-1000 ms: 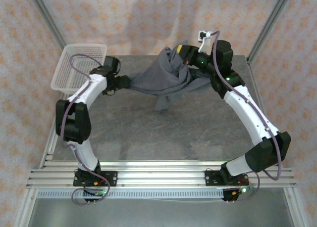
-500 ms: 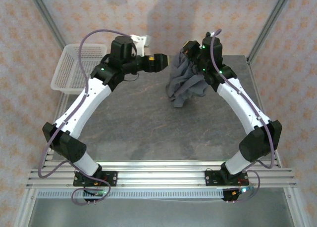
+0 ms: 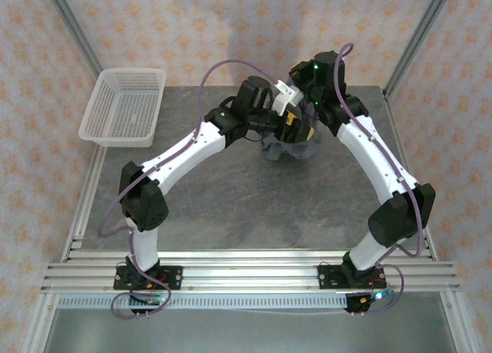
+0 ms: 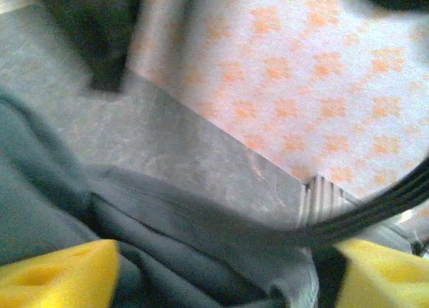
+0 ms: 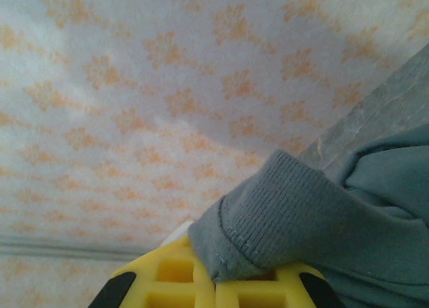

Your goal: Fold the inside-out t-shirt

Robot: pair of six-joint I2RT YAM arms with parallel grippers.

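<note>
Well, both arms are crowded in over the far side of the table (image 3: 231,195), and the inside-out t-shirt (image 3: 277,149) sits there in a tight dark grey bundle, at about one o'clock from the table's middle.

The left gripper (image 3: 296,128) is stretched across from its own side and sits right on top of that bundle. From the left wrist, its two yellow fingers (image 4: 57,274) stand wide apart at the bottom corners. Folds of the grey cloth lie in the gap between them, so the hand is spread and nothing is pinched. A black cable (image 4: 375,211) sweeps across that view toward four o'clock, blurred.

Over to the right gripper (image 5: 214,281), and this one has a catch. The yellow fingers are pressed together, and a ribbed, stitched edge of the shirt comes up from between them, curling toward two o'clock. More of the smooth grey cloth hangs off at four o'clock. Behind it is the patterned wall (image 5: 134,86).

From above, the right arm arches in from five o'clock up to the bundle. The white mesh basket (image 3: 115,139) sits well apart at the ten o'clock corner of the table.
</note>
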